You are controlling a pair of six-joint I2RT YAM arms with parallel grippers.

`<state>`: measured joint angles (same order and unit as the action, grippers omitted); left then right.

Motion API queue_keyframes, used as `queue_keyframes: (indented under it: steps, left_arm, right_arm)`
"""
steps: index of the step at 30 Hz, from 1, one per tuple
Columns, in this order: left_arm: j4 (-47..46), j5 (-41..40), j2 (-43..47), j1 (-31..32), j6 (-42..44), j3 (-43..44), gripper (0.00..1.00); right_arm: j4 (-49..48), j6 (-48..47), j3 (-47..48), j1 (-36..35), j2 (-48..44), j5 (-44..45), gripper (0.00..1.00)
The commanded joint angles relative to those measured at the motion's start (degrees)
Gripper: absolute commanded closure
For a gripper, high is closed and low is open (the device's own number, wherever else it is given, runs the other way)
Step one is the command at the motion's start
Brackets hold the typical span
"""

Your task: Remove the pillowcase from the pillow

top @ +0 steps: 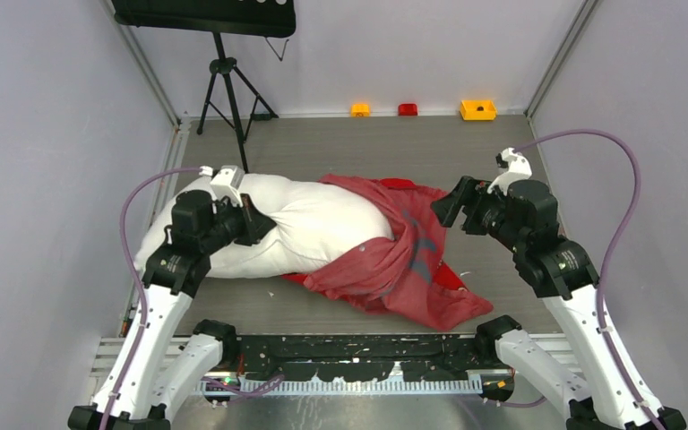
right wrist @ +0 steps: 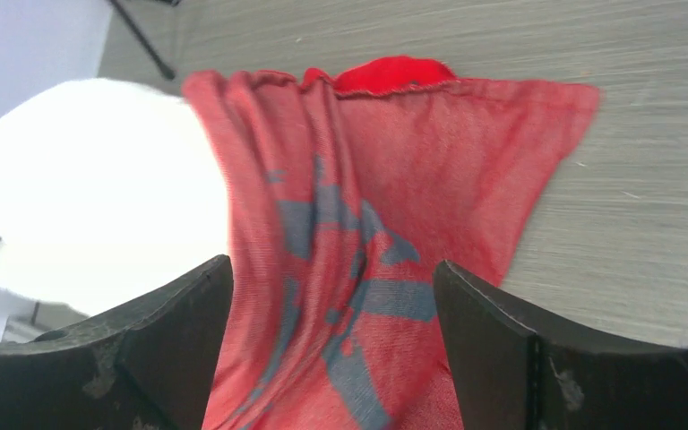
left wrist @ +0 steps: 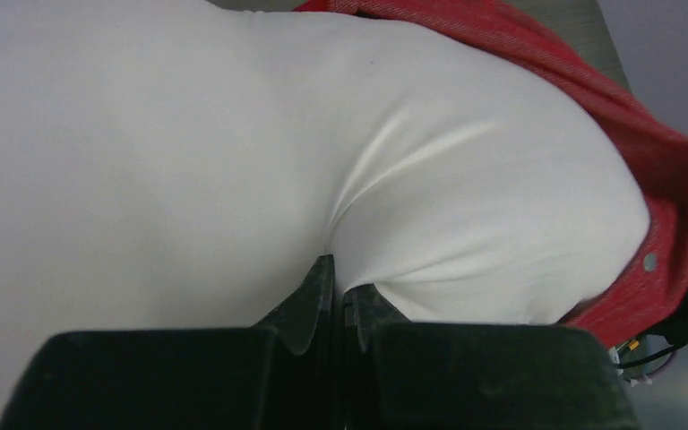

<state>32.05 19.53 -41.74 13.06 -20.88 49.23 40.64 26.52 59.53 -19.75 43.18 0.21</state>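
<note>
The white pillow (top: 313,228) lies across the table's left and middle, its right end still inside the red pillowcase (top: 394,260), which is bunched and trails toward the front right. My left gripper (top: 255,221) is shut on a pinched fold of the pillow (left wrist: 233,161); the pillowcase edge (left wrist: 645,179) shows at the right of the left wrist view. My right gripper (top: 448,204) is open and hovers over the pillowcase's right side. In the right wrist view, the pillowcase (right wrist: 367,260) with blue print fills the gap between the fingers, and the pillow (right wrist: 81,197) is at left.
A black tripod (top: 226,94) stands at the back left. Small orange (top: 360,109), red (top: 408,109) and yellow (top: 478,109) blocks sit along the back wall. Grey walls close in both sides. A metal rail (top: 349,345) runs along the front edge.
</note>
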Motion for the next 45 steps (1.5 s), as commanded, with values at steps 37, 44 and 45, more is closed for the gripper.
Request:
queue_keyframes:
  steps: [37, 44, 45]
  left_arm:
    - [2.6, -7.5, -11.1, -1.4, 3.4, 12.8, 1.0]
    - [3.8, -15.6, -10.0, -1.6, 4.6, 17.4, 1.0]
    - [4.0, -16.9, -9.4, -1.7, 4.9, 17.8, 1.0]
  right_arm:
    - [10.1, -6.4, 3.4, -35.7, 25.4, 13.8, 0.29]
    - [9.3, -1.9, -2.7, -35.7, 21.2, 30.5, 0.78]
    - [9.3, -0.8, -3.1, -35.5, 20.8, 33.2, 0.85]
